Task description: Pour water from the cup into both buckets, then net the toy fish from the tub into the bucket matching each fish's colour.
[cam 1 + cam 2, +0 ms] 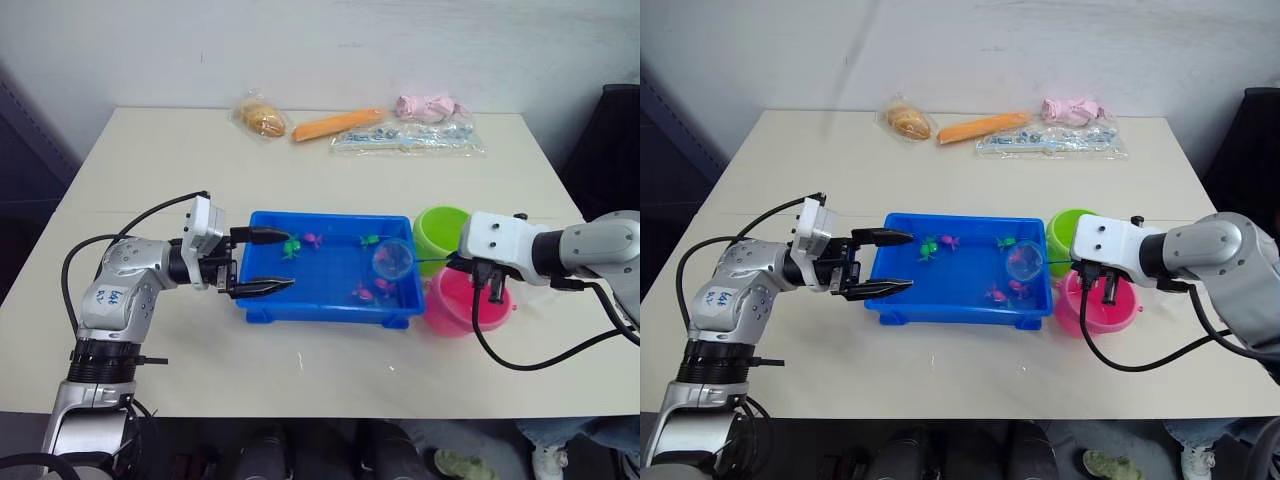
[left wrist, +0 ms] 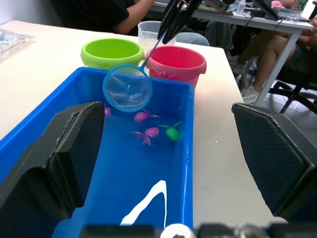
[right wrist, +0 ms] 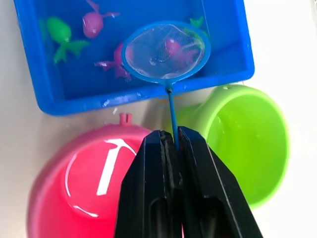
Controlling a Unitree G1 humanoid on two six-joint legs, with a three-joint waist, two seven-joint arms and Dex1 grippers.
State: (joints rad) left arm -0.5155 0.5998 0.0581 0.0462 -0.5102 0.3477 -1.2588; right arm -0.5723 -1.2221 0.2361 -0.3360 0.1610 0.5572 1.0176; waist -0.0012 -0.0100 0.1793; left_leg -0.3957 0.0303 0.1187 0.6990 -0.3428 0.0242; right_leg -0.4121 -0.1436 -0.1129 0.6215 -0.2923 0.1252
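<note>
The blue tub (image 1: 320, 312) lies mid-table with several green and pink toy fish (image 1: 292, 246) in water. To its right stand the green bucket (image 1: 440, 232) and, nearer, the pink bucket (image 1: 455, 305). The clear cup (image 2: 147, 33) stands to their right. Above the pink bucket, my right gripper (image 3: 171, 136) is shut on the thin handle of a small blue net (image 3: 166, 52). Its hoop hangs over the tub's right end. A pink fish shows through the mesh; I cannot tell if it lies inside. My left gripper (image 1: 272, 261) stands open at the tub's left end, holding nothing.
Along the table's far edge lie a bagged bread roll (image 1: 262, 118), an orange carrot (image 1: 338, 124), a clear plastic bag (image 1: 408, 138) and a pink bundle (image 1: 430, 107). Seated people (image 2: 277, 44) and another table show beyond the buckets.
</note>
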